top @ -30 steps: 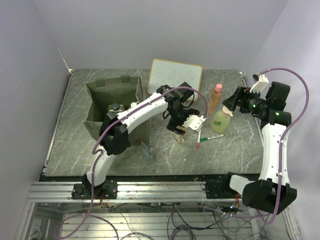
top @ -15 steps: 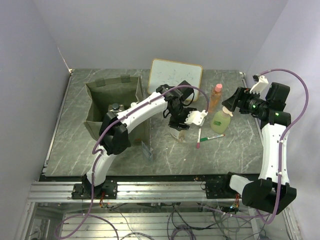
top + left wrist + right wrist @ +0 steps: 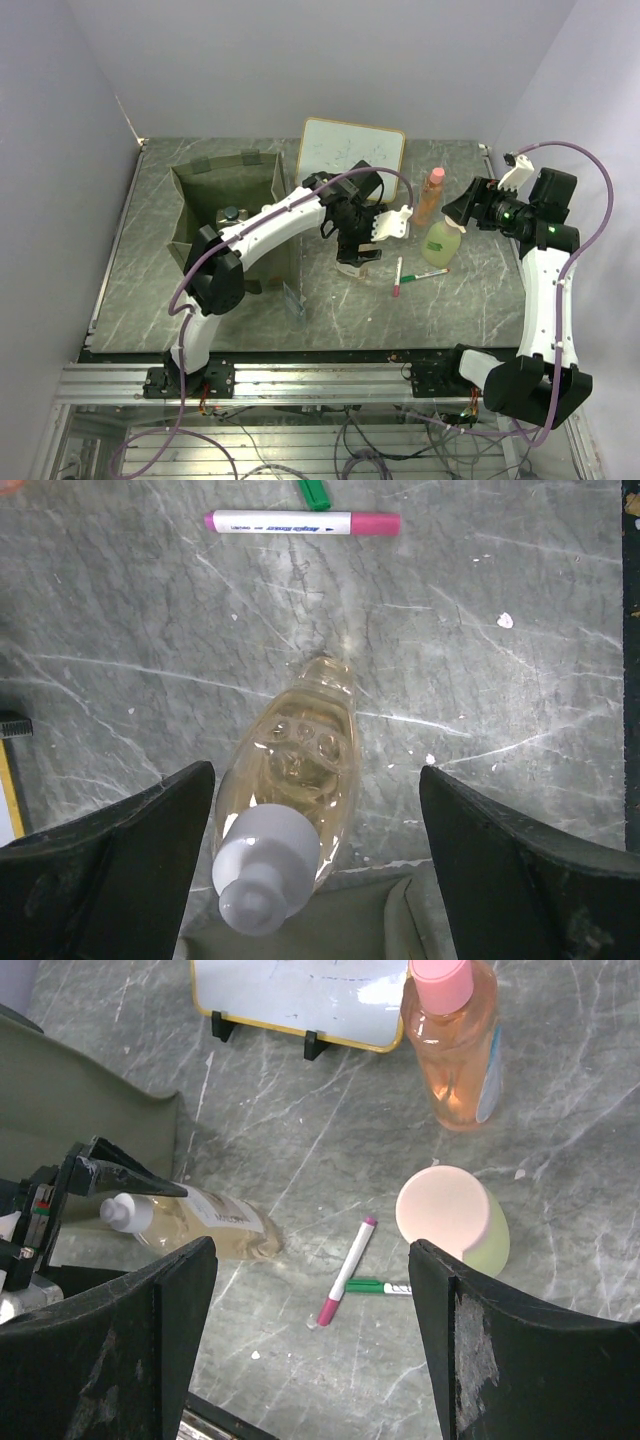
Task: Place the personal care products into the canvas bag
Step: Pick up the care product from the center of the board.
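A clear amber bottle (image 3: 300,765) with a white cap (image 3: 262,868) stands upright on the marble table, cap toward my left wrist. My left gripper (image 3: 315,780) is open around it, and the bottle sits close to the left finger (image 3: 150,830). The right wrist view shows the same bottle (image 3: 205,1225) beside the canvas bag (image 3: 80,1100). My right gripper (image 3: 310,1260) hangs open and empty high over the pens. The green bottle with a peach pump (image 3: 455,1218) and the orange bottle with a pink cap (image 3: 455,1045) stand at the right. The olive bag (image 3: 225,215) stands left.
A wood-framed whiteboard (image 3: 352,150) stands behind the bottles. A pink-capped pen (image 3: 345,1272) and a green pen (image 3: 380,1287) lie between the amber bottle and the green bottle. Inside the bag a dark cap (image 3: 231,213) and a white cap (image 3: 267,210) show.
The left gripper stayed open, while its wrist shifted slightly up and away from the table's front. The amber bottle now stands mostly under it. The right arm hardly moved.
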Available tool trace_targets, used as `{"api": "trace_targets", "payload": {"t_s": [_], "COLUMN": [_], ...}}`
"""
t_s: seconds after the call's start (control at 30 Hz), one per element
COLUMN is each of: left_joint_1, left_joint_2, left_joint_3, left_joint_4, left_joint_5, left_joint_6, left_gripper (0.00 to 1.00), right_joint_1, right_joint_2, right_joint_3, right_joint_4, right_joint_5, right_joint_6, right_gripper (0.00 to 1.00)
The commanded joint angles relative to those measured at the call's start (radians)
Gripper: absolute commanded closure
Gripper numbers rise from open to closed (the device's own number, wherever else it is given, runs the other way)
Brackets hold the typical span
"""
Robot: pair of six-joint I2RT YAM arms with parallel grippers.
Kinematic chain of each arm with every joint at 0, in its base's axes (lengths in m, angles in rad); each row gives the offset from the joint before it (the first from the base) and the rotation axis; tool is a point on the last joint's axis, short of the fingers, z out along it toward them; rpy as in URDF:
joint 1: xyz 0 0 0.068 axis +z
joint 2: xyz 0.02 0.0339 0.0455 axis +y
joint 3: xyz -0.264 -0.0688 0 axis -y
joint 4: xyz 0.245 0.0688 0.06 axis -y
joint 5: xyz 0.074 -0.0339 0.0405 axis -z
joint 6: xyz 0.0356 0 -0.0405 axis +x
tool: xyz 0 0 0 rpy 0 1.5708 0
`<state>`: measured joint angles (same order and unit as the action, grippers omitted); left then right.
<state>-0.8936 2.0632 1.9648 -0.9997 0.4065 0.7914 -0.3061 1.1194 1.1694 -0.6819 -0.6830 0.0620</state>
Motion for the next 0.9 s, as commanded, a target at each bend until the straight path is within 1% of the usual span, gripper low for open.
{"api": "trace_targets", "payload": {"t_s": [0.0,0.2,0.37,0.57,0.77,0.87], "left_joint_1": [0.005,0.027,0.055,0.055,0.055,0.054], "left_joint_2": [-0.037,-0.012,0.002,0.025,0.048,0.053], "left_joint_3": [0.002,0.019,0.031,0.038,0.055,0.057], "left_joint_4": [0.001,-0.019,-0.019,-0.027,-0.024,-0.02], "left_joint_5": [0.026,0.053,0.103,0.122,0.133,0.14], "left_joint_6": [-0.013,0.022,0.047,0.092,0.099,0.097], "left_gripper": [0.06,0.08,0.09,0.15,0.18,0.23], "right_joint_1": [-0.01,-0.01,-0.013,-0.017,-0.019,-0.022], "right_joint_2": [-0.014,-0.022,-0.025,-0.022,-0.023,-0.025], "right_joint_3": [-0.007,-0.009,-0.015,-0.01,-0.012,-0.015], "right_joint_4": [0.016,0.016,0.018,0.018,0.018,0.017], "right_joint_5": [-0.016,-0.018,-0.026,-0.027,-0.029,-0.029], "right_joint_6": [0.009,0.007,0.012,0.012,0.012,0.013], "right_gripper": [0.23,0.23,0.23,0.23,0.23,0.23]}}
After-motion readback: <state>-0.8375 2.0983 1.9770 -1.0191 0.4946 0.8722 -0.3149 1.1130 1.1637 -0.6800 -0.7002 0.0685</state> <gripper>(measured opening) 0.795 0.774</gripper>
